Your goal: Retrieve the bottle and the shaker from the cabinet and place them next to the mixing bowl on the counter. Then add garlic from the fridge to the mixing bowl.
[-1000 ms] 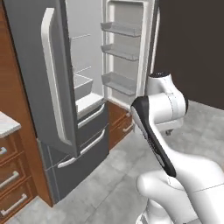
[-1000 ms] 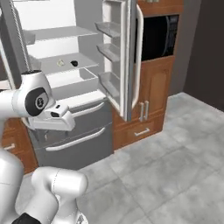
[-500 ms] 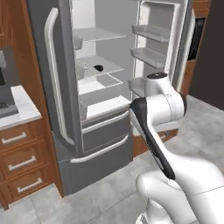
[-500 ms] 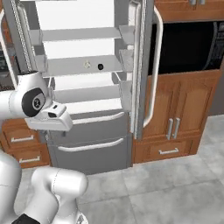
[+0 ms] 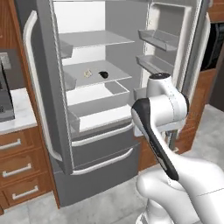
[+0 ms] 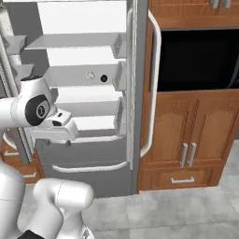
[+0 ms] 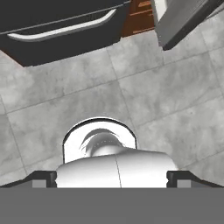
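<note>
The garlic [image 5: 88,73] lies on the middle shelf [image 5: 98,72] of the open fridge [image 5: 94,131], toward the shelf's front, and is also visible from the right base view at [image 6: 90,74]. Judged from its appearance, it is a small, pale, light bulb: firm enough for a moderate squeeze, rounded and papery, so liable to roll or slip out sideways. Recommended hold: across its widest part, fingers level with the shelf, one finger on each side.

A small dark object [image 5: 103,75] sits just beside the garlic at its 3 o'clock in the left base view; what it is cannot be told. Approach so that a finger does not push it into the garlic.

The gripper [image 7: 112,177] points down at the grey tiled floor [image 7: 153,87], with both finger tips [image 7: 43,178] spread wide and nothing between them.

Obstructions, as judged:
- The left fridge door [image 5: 43,87] and the right door [image 5: 183,52] with its bins [image 5: 157,39] flank the opening.
- The upper shelf [image 5: 94,38] limits clearance above the garlic.
- The drawer [image 5: 98,98] below projects forward.

The arm must rise and reach in between these. The bottle, shaker and mixing bowl cannot be located here.
</note>
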{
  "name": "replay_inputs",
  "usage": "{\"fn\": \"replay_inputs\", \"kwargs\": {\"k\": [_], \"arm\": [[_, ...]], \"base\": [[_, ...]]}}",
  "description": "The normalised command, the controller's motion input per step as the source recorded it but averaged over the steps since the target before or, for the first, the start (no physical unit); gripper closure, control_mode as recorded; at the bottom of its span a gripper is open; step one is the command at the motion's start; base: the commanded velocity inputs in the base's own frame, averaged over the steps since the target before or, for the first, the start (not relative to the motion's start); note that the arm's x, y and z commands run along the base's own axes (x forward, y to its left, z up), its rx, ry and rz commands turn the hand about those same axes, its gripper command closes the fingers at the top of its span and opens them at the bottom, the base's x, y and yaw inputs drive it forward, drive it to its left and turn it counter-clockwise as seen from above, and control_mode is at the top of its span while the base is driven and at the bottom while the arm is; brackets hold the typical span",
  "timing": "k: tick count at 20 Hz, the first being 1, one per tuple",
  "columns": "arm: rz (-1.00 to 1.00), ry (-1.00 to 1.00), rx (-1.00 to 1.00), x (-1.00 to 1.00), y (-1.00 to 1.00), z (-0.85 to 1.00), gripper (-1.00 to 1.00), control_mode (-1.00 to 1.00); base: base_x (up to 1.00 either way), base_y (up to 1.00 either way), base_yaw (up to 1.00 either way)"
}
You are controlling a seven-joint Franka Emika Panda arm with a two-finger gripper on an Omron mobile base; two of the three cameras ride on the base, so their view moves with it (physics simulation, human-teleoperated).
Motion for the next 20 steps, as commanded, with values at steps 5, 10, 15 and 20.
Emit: {"fn": "replay_inputs", "kwargs": {"k": [5, 10, 15, 20], "arm": [[0.00, 0.00, 0.00, 0.00, 0.00, 0.00, -1.00, 1.00], [0.00, 0.00, 0.00, 0.00, 0.00, 0.00, -1.00, 1.00], [0.00, 0.00, 0.00, 0.00, 0.00, 0.00, -1.00, 1.00], [0.00, 0.00, 0.00, 0.00, 0.00, 0.00, -1.00, 1.00]], "base": [[0.85, -0.26, 0.47], [0.69, -0.46, 0.29], [0.41, 0.03, 0.06], [0.34, 0.36, -0.24]]}}
